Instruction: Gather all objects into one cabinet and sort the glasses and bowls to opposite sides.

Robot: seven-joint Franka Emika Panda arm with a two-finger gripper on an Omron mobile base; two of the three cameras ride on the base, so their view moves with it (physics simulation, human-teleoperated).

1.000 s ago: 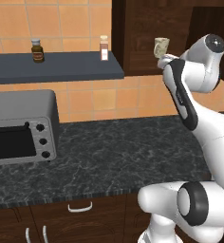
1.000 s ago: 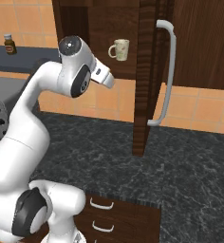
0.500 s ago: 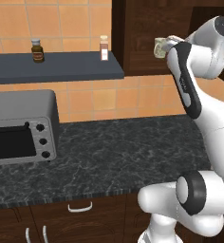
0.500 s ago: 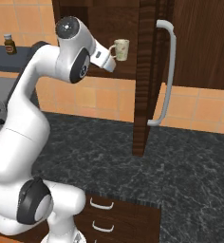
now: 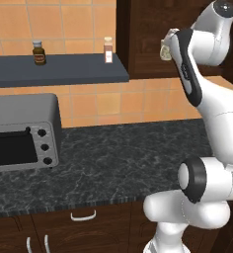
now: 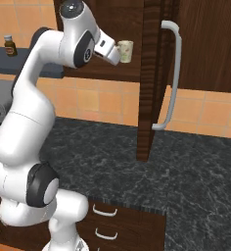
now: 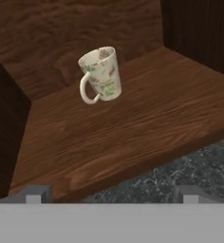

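Tool (image 6: pixel 118 51) had moved in closer to the mug at the open cabinet (image 6: pixel 151 73) over the last second, jaws spread wide, holding nothing. Cream mug (image 7: pixel 101 74) stood upright on the cabinet shelf (image 7: pixel 147 128), just beyond the tool. Probably lining up a grasp; sorting not begun.

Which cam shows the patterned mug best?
Hand view: the mug stands unobstructed on the cabinet shelf, handle and pattern clear. Right base view shows it small beside the arm; left base view shows just a sliver behind the arm.
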